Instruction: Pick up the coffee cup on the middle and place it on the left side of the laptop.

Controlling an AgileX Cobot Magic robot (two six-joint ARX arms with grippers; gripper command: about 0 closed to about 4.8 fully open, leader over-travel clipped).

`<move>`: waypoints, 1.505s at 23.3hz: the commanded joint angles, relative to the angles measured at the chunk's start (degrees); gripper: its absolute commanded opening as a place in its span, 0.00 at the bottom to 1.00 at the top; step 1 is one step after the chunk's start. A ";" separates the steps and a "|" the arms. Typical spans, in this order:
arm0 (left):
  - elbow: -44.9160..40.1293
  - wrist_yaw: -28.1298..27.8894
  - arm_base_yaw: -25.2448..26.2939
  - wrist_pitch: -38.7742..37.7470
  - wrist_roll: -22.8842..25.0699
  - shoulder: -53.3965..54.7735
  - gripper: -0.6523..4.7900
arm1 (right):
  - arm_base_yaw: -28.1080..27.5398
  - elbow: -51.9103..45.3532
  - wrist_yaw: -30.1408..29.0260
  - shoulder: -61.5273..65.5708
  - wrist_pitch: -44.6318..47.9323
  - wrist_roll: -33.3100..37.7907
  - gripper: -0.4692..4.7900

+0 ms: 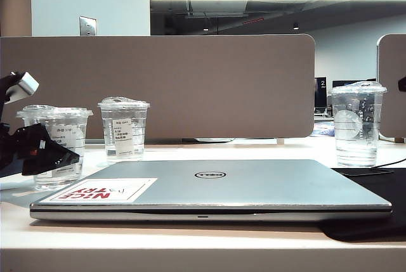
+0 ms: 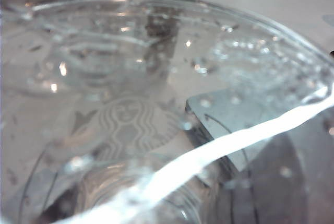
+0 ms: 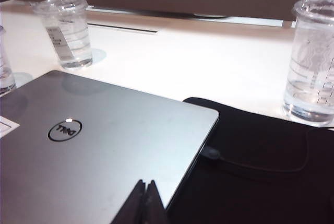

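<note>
The coffee cup (image 1: 63, 123), a small clear lidded cup with a white label, stands upright just left of the laptop (image 1: 254, 183). My left gripper (image 1: 60, 151) reaches in from the left edge and is part open at it, with one dark finger (image 1: 44, 151) across the cup's front. The left wrist view is filled by the cup's domed lid (image 2: 130, 78); no jaws show there. My right gripper (image 3: 146, 185) is shut and empty, hovering to the right of the laptop. A sliver of the coffee cup (image 3: 4, 70) shows beyond the laptop's far corner.
A twin clear cup (image 1: 124, 126) (image 3: 65, 33) stands behind the laptop's left part. A taller clear cup (image 1: 357, 123) (image 3: 312, 57) stands at the right. A black mat (image 1: 374, 189) (image 3: 261, 161) with a cable (image 3: 250, 167) lies right of the laptop. A grey partition (image 1: 190, 82) closes the back.
</note>
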 commanded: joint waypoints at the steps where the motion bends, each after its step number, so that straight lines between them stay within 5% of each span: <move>1: -0.13 -0.07 -0.02 -4.50 0.44 0.24 0.70 | 0.57 -0.24 0.07 1.66 0.96 0.07 0.08; 12: -0.15 0.17 0.02 -4.31 0.37 0.22 0.87 | 2.21 -0.24 0.02 2.01 0.96 0.07 0.08; 14: -0.15 1.29 0.04 -4.11 0.35 0.22 0.98 | 2.21 -0.24 0.02 2.01 0.96 0.07 0.08; 20: -4.07 1.22 0.26 -2.25 -0.04 -0.66 0.99 | 2.25 -0.24 0.02 2.01 0.96 0.07 0.08; 24: -9.81 1.20 0.94 6.29 -0.15 -1.49 0.99 | 2.29 -0.24 0.04 1.99 0.96 0.07 0.08; 29: -17.75 -4.35 1.70 10.25 -0.02 -4.70 0.98 | 3.45 -0.24 0.04 1.84 0.96 0.07 0.08; 31: -19.37 -5.86 1.73 8.92 -0.44 -6.58 0.95 | 4.96 -0.24 0.07 1.84 0.96 0.07 0.08; 33: -19.34 -4.09 1.68 9.66 -1.01 -7.58 0.61 | 6.36 -0.24 0.02 1.57 1.01 0.07 0.08; 34: -19.34 -3.67 1.68 9.99 -1.90 -8.48 0.34 | 6.99 -0.24 0.04 1.03 0.81 0.07 0.08; 35: -19.34 -3.69 1.68 9.99 -2.75 -9.22 0.21 | 7.32 -0.24 0.04 0.76 0.85 0.07 0.08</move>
